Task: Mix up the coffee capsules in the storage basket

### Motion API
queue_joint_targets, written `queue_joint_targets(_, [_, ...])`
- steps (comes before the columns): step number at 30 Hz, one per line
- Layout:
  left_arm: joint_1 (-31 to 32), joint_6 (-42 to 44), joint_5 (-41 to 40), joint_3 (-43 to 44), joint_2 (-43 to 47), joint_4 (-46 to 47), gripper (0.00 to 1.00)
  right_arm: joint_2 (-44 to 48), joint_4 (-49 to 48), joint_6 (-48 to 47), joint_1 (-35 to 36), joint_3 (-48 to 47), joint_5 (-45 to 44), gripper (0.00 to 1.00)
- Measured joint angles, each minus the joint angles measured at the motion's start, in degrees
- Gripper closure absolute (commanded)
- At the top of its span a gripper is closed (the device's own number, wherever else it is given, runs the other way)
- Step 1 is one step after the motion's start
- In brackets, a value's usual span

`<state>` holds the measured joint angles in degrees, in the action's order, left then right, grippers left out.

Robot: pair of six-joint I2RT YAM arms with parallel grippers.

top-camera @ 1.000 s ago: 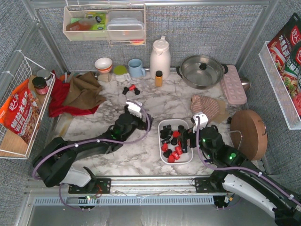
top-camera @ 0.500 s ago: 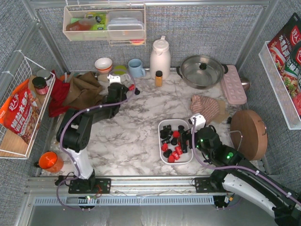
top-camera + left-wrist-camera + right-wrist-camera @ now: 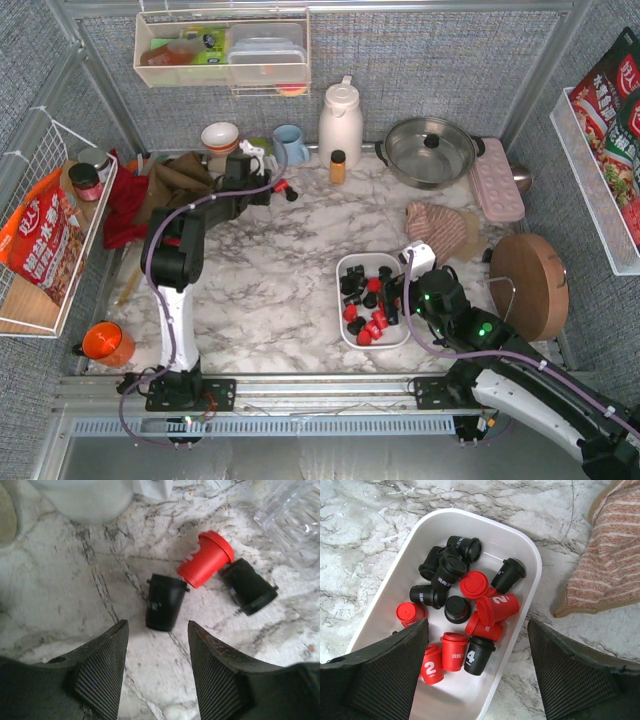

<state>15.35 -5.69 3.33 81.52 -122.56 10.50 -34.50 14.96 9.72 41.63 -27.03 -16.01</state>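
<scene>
Black capsule [image 3: 165, 602] just ahead of part-open, empty left gripper [image 3: 156, 630] near worktop [image 3: 60, 580] far edge; right gripper [image 3: 477, 630] spread wide above storage basket [image 3: 490, 537] of coffee capsules [image 3: 472, 586].

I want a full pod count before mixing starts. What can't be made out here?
Right wrist view: near end of the tray, with some pods, hidden by the jaws and bottom edge.
Top view: loose pods by the left arm, too small to count.
Left wrist view: clear container, cut off by the edge.
</scene>
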Motion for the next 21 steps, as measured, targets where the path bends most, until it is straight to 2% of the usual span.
queue_joint_targets(7, [-0.5, 4.9, 1.2, 12.9, -7.6, -7.7, 0.46, 0.1, -0.2, 0.0, -0.3, 0.0, 0.5, 0.16])
queue_joint_targets(11, [-0.5, 6.7, 2.9, 17.4, -10.6, -11.6, 0.50, 0.2, -0.2, 0.0, -0.3, 0.0, 0.5, 0.16])
queue_joint_targets(21, [-0.5, 6.9, 6.8, 17.4, -11.1, -13.4, 0.67, 0.8, -0.2, 0.0, -0.6, 0.0, 1.0, 0.16])
